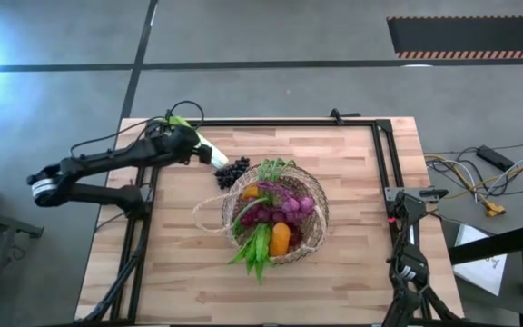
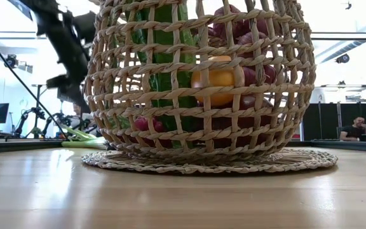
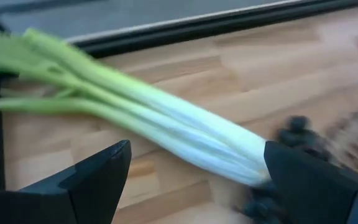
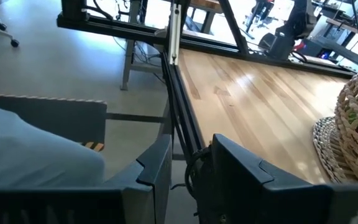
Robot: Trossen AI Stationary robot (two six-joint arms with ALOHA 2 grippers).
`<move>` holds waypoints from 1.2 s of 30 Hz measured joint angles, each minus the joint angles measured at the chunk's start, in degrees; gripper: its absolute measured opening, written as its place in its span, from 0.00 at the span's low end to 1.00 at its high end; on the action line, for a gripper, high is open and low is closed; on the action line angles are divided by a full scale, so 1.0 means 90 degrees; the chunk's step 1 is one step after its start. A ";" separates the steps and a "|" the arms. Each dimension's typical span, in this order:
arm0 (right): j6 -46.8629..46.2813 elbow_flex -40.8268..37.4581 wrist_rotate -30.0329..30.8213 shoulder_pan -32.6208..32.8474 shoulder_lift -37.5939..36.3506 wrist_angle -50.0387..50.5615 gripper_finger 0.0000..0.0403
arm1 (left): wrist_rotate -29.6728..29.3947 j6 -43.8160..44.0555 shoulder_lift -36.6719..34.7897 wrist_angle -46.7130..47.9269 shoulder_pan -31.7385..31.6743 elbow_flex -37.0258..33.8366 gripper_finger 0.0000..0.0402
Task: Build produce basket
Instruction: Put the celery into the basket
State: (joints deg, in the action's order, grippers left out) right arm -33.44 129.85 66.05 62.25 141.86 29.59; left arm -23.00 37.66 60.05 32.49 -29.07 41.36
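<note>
Wicker basket [image 1: 313,238], pale tan and openly woven, stood near the middle of the wooden desk [image 1: 352,163], heaped with purple and pink-red bunches [image 1: 284,204], long green leaves [image 1: 256,248] spilling over its rim, and an orange piece [image 1: 280,239]. Just beside the basket, on its far-left side, lay dark grapes [image 1: 232,172], and beyond them a leek [image 3: 166,127], white at the root end and green at the leaves. The left pincer [image 3: 197,180] hung over the leek, spread wide, fingers on either side of the stalk. The right pincer [image 4: 188,168] waited at the desk's right edge, well apart from the basket, fingers narrowly parted and holding nothing.
</note>
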 joint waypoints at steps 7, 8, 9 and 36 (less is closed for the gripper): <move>-0.0028 -0.0181 -0.0003 -0.0180 0.0000 0.0008 0.27 | -0.0848 0.1475 0.0508 -0.1820 -0.0476 -0.1077 0.88; -0.0025 -0.0183 -0.0006 -0.0204 0.0000 0.0009 0.27 | -0.0918 0.1730 0.0607 -0.2163 -0.0529 -0.1209 0.88; -0.0025 -0.0183 -0.0009 -0.0225 0.0000 0.0004 0.27 | -0.0954 0.1953 0.0720 -0.2506 -0.0590 -0.1320 0.88; 0.0266 -0.0101 -0.0023 -0.0220 0.0000 0.0006 0.27 | 0.0188 0.1337 0.3646 -0.2254 -0.1081 0.0246 0.60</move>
State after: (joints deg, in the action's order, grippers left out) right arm -31.05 128.95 65.84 60.27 141.86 29.65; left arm -21.31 49.70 92.86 12.21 -38.80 43.58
